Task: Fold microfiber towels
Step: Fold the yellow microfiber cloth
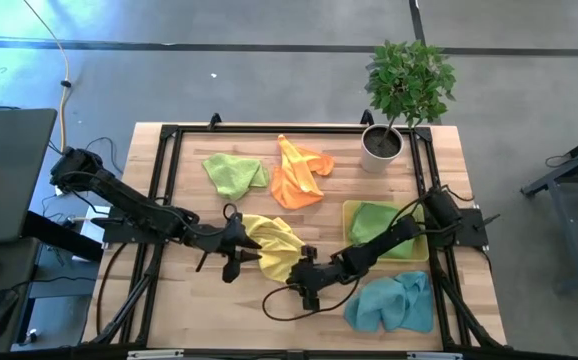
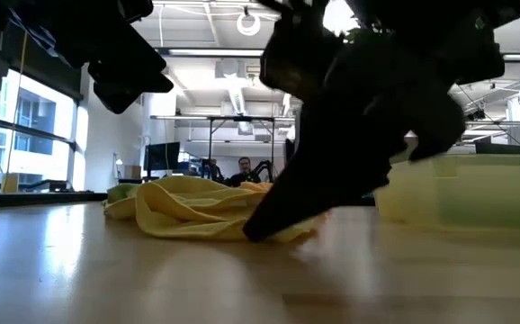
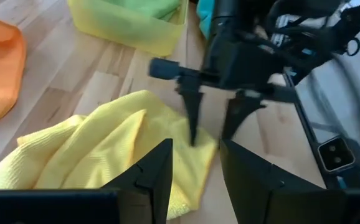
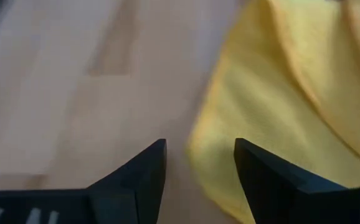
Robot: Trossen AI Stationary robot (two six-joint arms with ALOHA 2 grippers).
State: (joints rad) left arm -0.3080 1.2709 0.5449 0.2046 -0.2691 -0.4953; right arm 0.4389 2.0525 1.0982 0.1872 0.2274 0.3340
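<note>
A crumpled yellow towel (image 1: 274,245) lies on the wooden table near its middle, also seen in the low view (image 2: 188,207). My left gripper (image 3: 195,171) stands open above the towel's left part (image 1: 237,256), clear of it. My right gripper (image 4: 198,163) is open and low at the towel's near right edge (image 1: 297,280), its fingers on either side of that edge. A lime green towel (image 1: 234,172) and an orange towel (image 1: 299,175) lie at the far side. A teal towel (image 1: 394,302) lies at the near right, and another green towel (image 1: 379,222) sits in a yellow bin. My right gripper slants down from the table's right side. One fingertip (image 3: 193,134) stands on the yellow towel close to its edge (image 3: 200,149), and the other (image 3: 230,127) comes down over bare wood beside it. Nothing is pinched, and the towel lies crumpled on the table.
A yellow bin (image 1: 353,212) stands at the right. A white plant pot (image 1: 381,146) with a leafy plant stands at the far right corner. A black frame (image 1: 169,135) runs around the table top. Bare wood (image 1: 199,310) shows at the near left.
</note>
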